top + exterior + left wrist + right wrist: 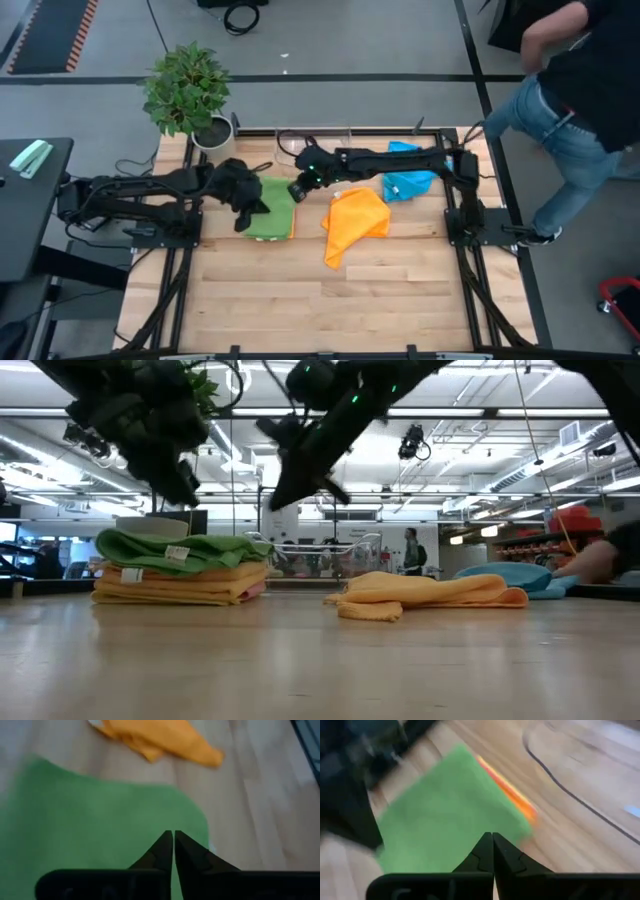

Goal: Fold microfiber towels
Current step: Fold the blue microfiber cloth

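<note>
With the green towel [272,208] folded on the left stack and both the left gripper [173,837] and right gripper [492,840] pinched empty above it, the loose orange towel [355,222] to its right likely comes next.

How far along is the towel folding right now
Done: a folded stack, green towel on top, orange and yellowish layers beneath in the low view. In hand: nothing; the left gripper and right gripper are shut and empty above that stack. Left: the loose orange towel and blue towel.
</note>
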Motion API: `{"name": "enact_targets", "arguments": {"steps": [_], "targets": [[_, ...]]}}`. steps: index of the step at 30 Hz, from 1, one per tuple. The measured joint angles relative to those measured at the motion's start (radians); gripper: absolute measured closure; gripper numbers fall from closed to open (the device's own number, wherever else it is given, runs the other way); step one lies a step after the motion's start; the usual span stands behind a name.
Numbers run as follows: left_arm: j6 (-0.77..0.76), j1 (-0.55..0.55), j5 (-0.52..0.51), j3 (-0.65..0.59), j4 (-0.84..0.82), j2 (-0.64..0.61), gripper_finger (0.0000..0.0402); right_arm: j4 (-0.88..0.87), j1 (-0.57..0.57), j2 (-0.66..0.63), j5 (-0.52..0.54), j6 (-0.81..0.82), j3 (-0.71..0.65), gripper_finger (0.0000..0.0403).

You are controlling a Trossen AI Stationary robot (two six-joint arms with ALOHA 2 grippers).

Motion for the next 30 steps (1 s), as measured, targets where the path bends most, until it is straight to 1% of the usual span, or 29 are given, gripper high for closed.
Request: {"name": "enact_targets", "arguments": {"steps": [2, 4, 5, 6, 7, 9, 11, 14, 17, 19, 21, 23, 25, 27, 30], "targets": [[0.006, 0.010, -0.037, 0.023, 0.021, 0.001, 0.0368, -0.124, 0.026, -0.055, 0.004, -0.019, 0.000, 0.0400], [0.006, 0.019, -0.044, 0.028, 0.081, 0.001, 0.0366, -0.275, 0.073, -0.117, 0.008, -0.033, 0.000, 0.0400], [0.003, 0.019, -0.045, 0.029, 0.122, 0.001, 0.0366, -0.345, 0.100, -0.144, 0.020, -0.036, 0.000, 0.0398], [0.002, 0.017, -0.043, 0.029, 0.159, 0.001, 0.0366, -0.419, 0.130, -0.165, 0.054, -0.032, -0.003, 0.0395], [0.003, 0.012, -0.039, 0.029, 0.194, 0.007, 0.0368, -0.491, 0.159, -0.189, 0.112, -0.008, -0.012, 0.0391], [0.002, -0.002, -0.029, 0.030, 0.254, 0.024, 0.0370, -0.627, 0.208, -0.238, 0.226, 0.109, -0.049, 0.0382], [-0.003, -0.024, -0.029, 0.030, 0.310, 0.043, 0.0370, -0.705, 0.230, -0.311, 0.277, 0.241, -0.126, 0.0371], [-0.024, -0.061, -0.027, 0.030, 0.359, 0.086, 0.0357, -0.669, 0.242, -0.435, 0.277, 0.379, -0.309, 0.0346], [-0.026, -0.103, -0.027, 0.030, 0.404, 0.131, 0.0328, -0.540, 0.226, -0.541, 0.229, 0.453, -0.505, 0.0304], [-0.031, -0.130, -0.027, 0.030, 0.429, 0.159, 0.0301, -0.468, 0.192, -0.603, 0.236, 0.467, -0.608, 0.0271], [-0.035, -0.151, -0.027, 0.029, 0.447, 0.183, 0.0273, -0.463, 0.131, -0.644, 0.263, 0.498, -0.682, 0.0240], [-0.057, -0.165, -0.027, 0.029, 0.478, 0.202, 0.0246, -0.465, 0.052, -0.671, 0.262, 0.493, -0.731, 0.0215], [-0.090, -0.169, -0.027, 0.029, 0.493, 0.217, 0.0222, -0.462, -0.016, -0.677, 0.240, 0.456, -0.755, 0.0200], [-0.123, -0.169, -0.028, 0.029, 0.501, 0.222, 0.0203, -0.467, -0.069, -0.658, 0.227, 0.426, -0.764, 0.0194], [-0.153, -0.169, -0.028, 0.029, 0.507, 0.225, 0.0182, -0.500, -0.127, -0.615, 0.226, 0.417, -0.765, 0.0196]]}}
